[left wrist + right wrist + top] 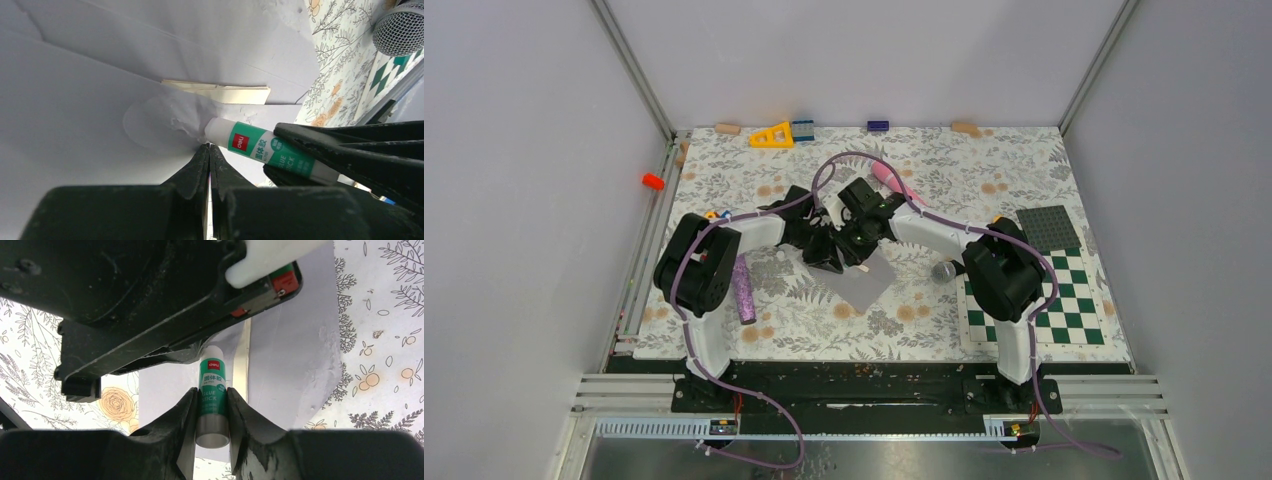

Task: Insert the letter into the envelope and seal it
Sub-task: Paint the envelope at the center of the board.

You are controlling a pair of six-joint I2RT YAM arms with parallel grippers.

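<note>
The pale grey envelope [871, 284] lies at the table's middle, its flap [75, 100] raised. My left gripper [209, 146] is shut on the flap's crumpled tip. Inside the envelope's mouth shows the cream folded letter [225, 93], seen as a cream strip [241, 360] in the right wrist view. My right gripper [212, 392] is shut on a green-and-white glue stick [212, 382]. The stick's white end [217, 131] touches the flap right beside the left fingertips. In the top view both grippers, left [827, 258] and right [856, 245], crowd together over the envelope's far corner.
A green-and-white checkerboard mat [1044, 300] and a dark grey baseplate [1049, 228] lie at the right, with a silver mesh ball [943, 270] beside them. A purple glitter tube [743, 290] lies by the left arm. Small toys line the far edge, among them a yellow triangle [772, 135].
</note>
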